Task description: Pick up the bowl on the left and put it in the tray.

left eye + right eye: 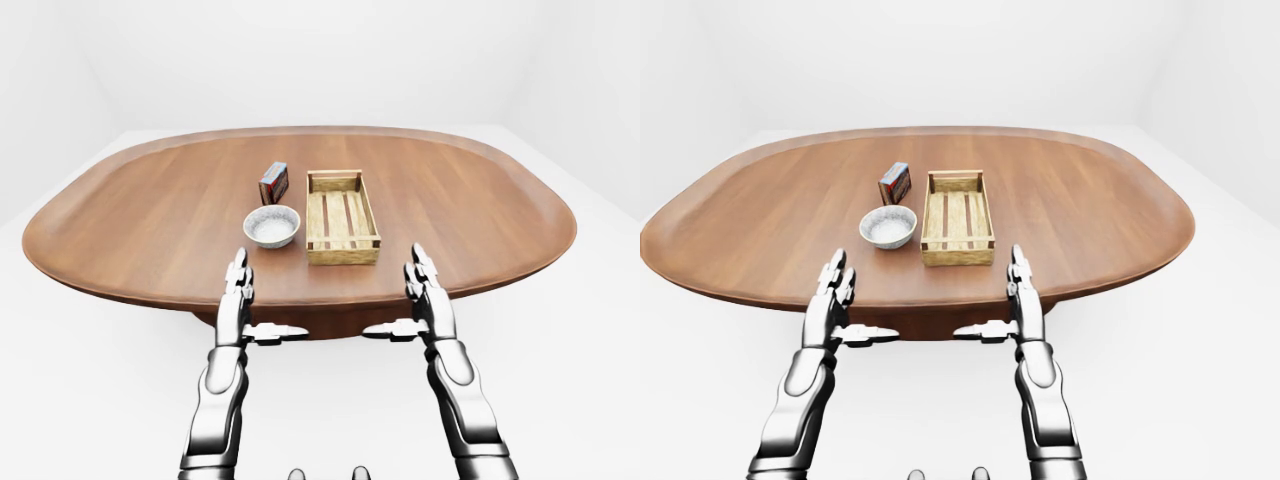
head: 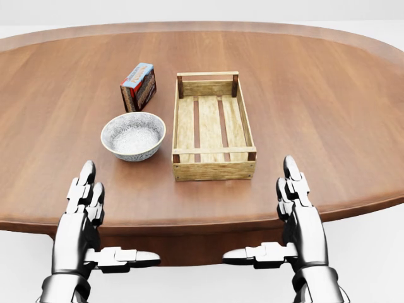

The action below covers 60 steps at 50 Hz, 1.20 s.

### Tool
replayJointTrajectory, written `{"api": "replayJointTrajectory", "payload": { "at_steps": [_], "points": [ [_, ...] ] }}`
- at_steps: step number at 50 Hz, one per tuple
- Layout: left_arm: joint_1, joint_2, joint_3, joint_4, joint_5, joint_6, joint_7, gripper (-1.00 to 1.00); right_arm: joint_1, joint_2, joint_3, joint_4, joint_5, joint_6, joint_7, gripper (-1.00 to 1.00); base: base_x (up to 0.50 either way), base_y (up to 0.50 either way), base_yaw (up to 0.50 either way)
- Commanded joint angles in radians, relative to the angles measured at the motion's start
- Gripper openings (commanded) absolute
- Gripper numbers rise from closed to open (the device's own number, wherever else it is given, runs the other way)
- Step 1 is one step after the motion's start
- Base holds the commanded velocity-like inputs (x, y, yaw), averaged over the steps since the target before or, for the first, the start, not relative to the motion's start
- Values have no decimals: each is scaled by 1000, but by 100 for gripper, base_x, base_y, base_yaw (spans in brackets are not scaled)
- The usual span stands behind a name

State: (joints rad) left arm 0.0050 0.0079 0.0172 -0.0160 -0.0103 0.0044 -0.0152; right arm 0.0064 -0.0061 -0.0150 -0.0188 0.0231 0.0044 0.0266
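One oval wooden table [image 2: 328, 95]. On it: one patterned bowl [image 2: 133, 136], one slatted wooden tray [image 2: 213, 161], one small printed box [image 2: 138, 86]. Two robot hands: left hand [image 2: 85, 218], right hand [image 2: 297, 214].

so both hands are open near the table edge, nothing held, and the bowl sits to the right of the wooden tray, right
Not quite. In the head view the bowl sits to the left of the wooden tray, not the right. The rest holds: the left hand and right hand are both open near the table edge, holding nothing.
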Motion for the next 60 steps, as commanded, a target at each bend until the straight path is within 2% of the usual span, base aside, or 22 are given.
{"api": "replayJointTrajectory", "payload": {
  "at_steps": [1,2,7,12,18,27,32,35,36,46,60],
  "points": [
    [18,14,39,-75,-40,38,-33,100,14,-10,-21,-43,42,11,49,100,0,0,0],
    [24,16,49,-117,-53,66,-32,100,14,-10,-21,-44,43,13,51,100,0,0,0],
    [34,19,60,-164,-63,83,-36,100,16,-12,-25,-64,55,26,60,100,0,0,0],
    [69,19,81,-299,-106,83,-49,100,20,-16,-32,-87,53,43,63,100,0,0,0],
    [92,22,120,-427,-123,83,-59,100,36,-15,-25,-161,38,83,62,100,0,0,0],
    [77,29,178,-463,-135,83,-69,100,38,-15,-15,-242,9,83,60,100,0,0,0],
    [68,36,201,-448,-146,83,-71,100,52,-18,-12,-369,-8,83,60,100,0,0,0],
    [68,36,202,-448,-146,83,-71,100,52,-17,-14,-373,-10,83,62,100,0,0,0],
    [76,38,216,-453,-152,83,-74,100,70,-20,-4,-498,-25,83,60,100,0,0,0],
    [74,42,241,-446,-166,83,-79,100,103,-13,11,-776,-72,83,74,100,0,0,0],
    [79,42,253,-469,-175,83,-85,100,104,-7,-3,-789,-77,83,85,100,0,5,0]
  ]
}}
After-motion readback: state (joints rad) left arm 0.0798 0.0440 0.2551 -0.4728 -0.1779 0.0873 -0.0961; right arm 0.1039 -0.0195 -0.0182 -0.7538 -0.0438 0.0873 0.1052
